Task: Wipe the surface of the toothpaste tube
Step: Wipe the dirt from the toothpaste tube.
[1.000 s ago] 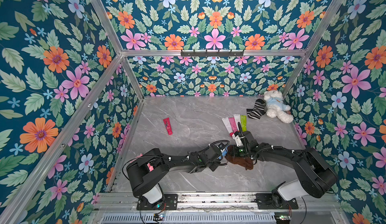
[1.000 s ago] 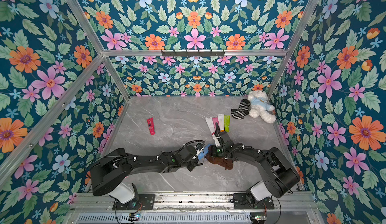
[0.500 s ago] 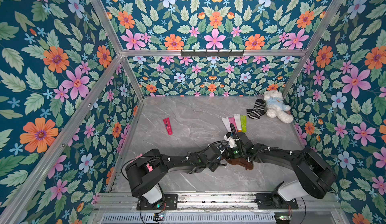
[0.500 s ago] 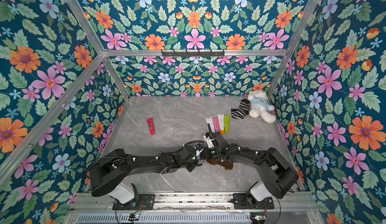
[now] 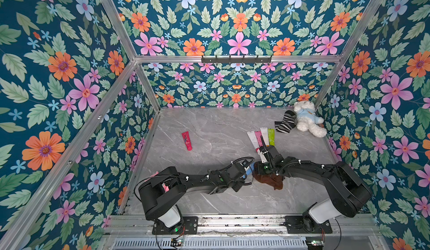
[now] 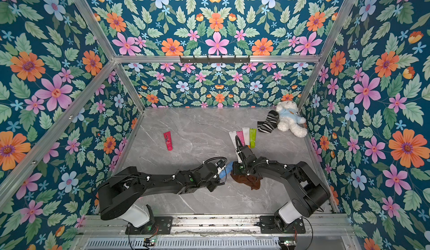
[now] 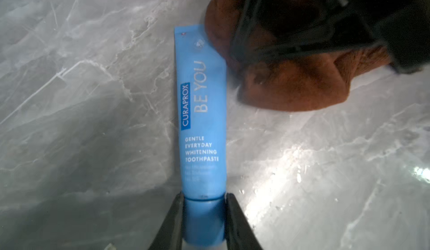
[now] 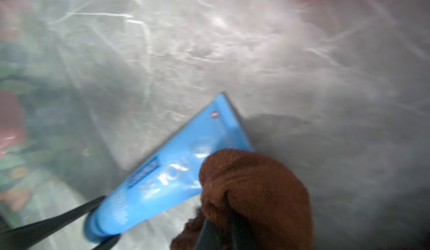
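Note:
A blue toothpaste tube (image 7: 202,111) lies flat on the grey marble table (image 5: 221,130). My left gripper (image 7: 204,197) is shut on its cap end. My right gripper (image 8: 221,223) is shut on a bunched brown cloth (image 8: 253,186). The cloth rests against the tube's flat crimped end and covers one corner of it. In both top views only a sliver of the tube (image 5: 249,170) (image 6: 226,168) shows between the two wrists. The cloth (image 5: 271,181) (image 6: 246,180) trails out under the right wrist there. The right gripper's fingers are mostly buried in the cloth.
A red tube (image 5: 186,140) lies alone to the left. Several tubes (image 5: 260,137) lie side by side just behind the right wrist. A striped sock (image 5: 285,121) and a white teddy bear (image 5: 307,120) sit in the far right corner. Floral walls enclose the table.
My right gripper slid the cloth left along the tube's flat end, then drew back slightly to the right. The left gripper and the tube have stayed put.

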{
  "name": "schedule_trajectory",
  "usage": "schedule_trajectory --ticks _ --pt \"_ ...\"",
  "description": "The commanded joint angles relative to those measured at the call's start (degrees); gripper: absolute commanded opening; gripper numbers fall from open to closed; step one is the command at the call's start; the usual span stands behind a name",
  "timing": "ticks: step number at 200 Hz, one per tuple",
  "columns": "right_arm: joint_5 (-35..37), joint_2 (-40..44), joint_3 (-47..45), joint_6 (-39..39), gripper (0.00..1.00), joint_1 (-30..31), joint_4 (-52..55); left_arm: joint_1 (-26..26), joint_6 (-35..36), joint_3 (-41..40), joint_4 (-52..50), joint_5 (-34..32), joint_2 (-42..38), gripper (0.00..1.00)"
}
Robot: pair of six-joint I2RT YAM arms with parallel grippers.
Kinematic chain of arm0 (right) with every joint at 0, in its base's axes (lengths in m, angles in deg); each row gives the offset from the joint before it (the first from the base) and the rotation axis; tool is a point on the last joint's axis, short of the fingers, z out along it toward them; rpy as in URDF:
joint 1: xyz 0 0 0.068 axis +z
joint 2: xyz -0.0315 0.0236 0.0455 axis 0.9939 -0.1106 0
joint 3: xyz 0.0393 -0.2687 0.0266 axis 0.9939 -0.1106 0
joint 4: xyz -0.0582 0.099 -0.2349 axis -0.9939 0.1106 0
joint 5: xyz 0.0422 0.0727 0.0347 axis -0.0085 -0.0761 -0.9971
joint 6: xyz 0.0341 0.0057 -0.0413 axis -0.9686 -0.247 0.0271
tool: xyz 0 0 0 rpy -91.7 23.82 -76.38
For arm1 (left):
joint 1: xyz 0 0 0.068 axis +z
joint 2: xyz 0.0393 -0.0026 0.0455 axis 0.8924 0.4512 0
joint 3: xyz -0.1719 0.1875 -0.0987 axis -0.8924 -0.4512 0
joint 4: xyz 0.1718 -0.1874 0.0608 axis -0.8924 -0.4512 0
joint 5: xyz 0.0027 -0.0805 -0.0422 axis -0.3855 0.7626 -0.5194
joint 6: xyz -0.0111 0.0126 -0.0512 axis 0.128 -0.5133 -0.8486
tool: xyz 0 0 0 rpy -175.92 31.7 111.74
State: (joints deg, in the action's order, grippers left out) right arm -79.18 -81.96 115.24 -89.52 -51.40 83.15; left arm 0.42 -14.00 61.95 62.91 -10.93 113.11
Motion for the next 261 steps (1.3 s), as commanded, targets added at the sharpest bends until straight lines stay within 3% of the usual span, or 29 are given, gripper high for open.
schedule_trajectory --ticks 1,53,107,173,189,210,239,261 --pt "0.8 1.2 0.0 1.3 0.00 1.5 1.7 -0.2 0.9 -0.2 -3.7 2.1 0.1 0.01" --pt "-11.7 1.5 0.3 -2.9 0.00 6.7 -10.3 -0.2 0.9 -0.3 -3.7 2.3 0.0 0.01" --pt "-6.9 -6.6 2.2 -1.5 0.00 5.1 -5.4 -0.2 0.9 -0.7 -3.5 1.7 -0.8 0.00" --pt "6.3 -0.7 -0.9 0.5 0.00 -1.4 4.0 -0.2 0.7 -1.2 -3.3 1.3 -1.5 0.00" --pt "5.4 -0.5 -0.1 1.4 0.00 -0.5 3.9 -0.2 0.5 -1.2 -3.3 1.3 -1.5 0.00" --pt "5.0 0.9 1.8 1.9 0.00 5.0 4.1 -0.2 0.6 -1.1 -3.3 1.3 -1.4 0.00" --pt "-5.2 3.2 0.3 -1.3 0.00 7.3 -4.4 -0.2 0.6 -0.9 -3.3 1.4 -1.2 0.00" --pt "-6.7 2.3 -0.7 -2.8 0.00 7.2 -8.4 -0.2 0.7 -1.1 -3.2 1.6 -1.3 0.00"
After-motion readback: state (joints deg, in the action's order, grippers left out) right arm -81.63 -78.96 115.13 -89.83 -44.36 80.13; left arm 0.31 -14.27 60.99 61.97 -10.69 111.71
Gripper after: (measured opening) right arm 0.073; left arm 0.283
